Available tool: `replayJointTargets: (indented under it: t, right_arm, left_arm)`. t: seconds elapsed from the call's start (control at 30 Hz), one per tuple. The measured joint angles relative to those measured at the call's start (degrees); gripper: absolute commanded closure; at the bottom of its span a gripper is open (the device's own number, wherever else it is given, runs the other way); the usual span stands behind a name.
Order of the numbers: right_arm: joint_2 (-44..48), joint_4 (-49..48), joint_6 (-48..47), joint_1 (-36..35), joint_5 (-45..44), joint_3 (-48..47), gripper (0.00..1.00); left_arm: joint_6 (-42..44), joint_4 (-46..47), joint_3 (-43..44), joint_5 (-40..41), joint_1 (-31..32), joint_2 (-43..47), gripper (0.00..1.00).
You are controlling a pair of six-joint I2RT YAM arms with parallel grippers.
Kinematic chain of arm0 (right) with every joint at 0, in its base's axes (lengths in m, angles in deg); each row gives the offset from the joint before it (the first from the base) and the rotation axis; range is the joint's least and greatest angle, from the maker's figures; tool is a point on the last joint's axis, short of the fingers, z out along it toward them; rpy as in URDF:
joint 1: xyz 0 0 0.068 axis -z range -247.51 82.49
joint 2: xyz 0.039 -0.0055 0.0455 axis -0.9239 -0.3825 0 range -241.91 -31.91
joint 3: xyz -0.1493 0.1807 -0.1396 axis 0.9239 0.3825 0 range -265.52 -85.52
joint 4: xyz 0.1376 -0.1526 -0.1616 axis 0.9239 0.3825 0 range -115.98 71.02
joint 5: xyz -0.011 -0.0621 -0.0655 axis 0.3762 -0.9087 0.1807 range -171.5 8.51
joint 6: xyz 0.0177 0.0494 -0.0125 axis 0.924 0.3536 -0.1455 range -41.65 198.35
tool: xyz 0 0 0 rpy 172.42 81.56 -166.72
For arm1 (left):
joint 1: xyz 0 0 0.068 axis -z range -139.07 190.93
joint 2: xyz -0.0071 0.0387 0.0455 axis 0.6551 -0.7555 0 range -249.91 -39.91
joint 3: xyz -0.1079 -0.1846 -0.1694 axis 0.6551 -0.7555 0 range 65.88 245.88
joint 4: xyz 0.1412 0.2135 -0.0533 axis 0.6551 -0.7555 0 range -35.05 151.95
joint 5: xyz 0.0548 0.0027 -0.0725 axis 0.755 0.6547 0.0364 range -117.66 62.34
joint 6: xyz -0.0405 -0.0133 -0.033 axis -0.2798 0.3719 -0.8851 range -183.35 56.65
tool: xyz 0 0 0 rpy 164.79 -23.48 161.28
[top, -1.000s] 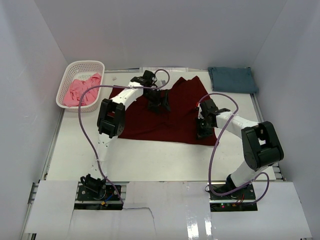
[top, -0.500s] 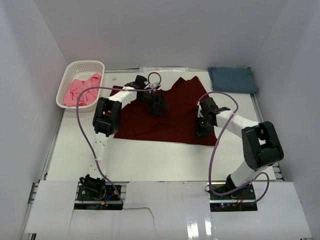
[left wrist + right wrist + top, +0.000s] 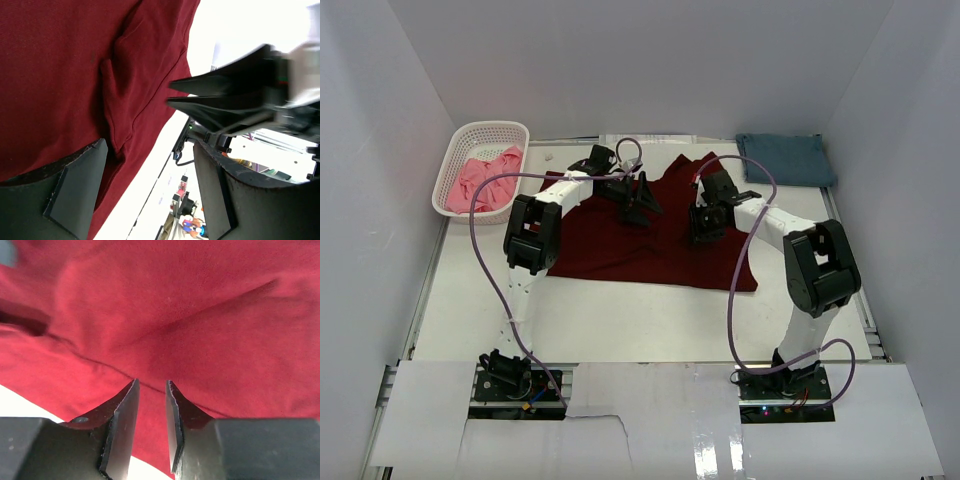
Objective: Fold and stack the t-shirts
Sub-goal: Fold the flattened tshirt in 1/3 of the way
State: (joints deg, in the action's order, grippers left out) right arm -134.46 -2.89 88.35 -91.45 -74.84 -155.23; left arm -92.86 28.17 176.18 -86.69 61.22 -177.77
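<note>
Maroon t-shirt [image 3: 610, 250] under wide-open left claw [image 3: 150, 145], barely parted right claw [image 3: 152, 385].

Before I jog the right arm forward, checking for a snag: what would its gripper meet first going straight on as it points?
The maroon t-shirt. In the right wrist view its cloth lies straight beyond the right gripper, with nothing between; how close it is remains unclear.

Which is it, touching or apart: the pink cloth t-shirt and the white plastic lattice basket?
Touching. The top external view shows the pink cloth t-shirt lying crumpled inside the white plastic lattice basket, its cloth pressed up against the basket's walls.
</note>
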Motion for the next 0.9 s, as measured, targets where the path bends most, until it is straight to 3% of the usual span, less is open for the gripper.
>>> replayJointTargets:
  t: [0.17,0.53,0.9]
  right_arm:
    - [-5.0,-0.1,-0.1,-1.4,-0.6,-0.1,0.64]
    - [-5.1,-0.8,-0.3,-3.9,-4.6,-0.5,0.60]
    - [-5.1,-1.6,-0.2,-4.1,-5.0,-0.1,0.59]
  left_arm:
    - [-0.5,0.0,-0.5,0.4,0.0,0.0,0.18]
    - [-2.7,2.4,-3.9,3.2,0.5,0.0,0.16]
    - [-18.8,25.2,-19.4,0.4,1.6,3.8,0.16]
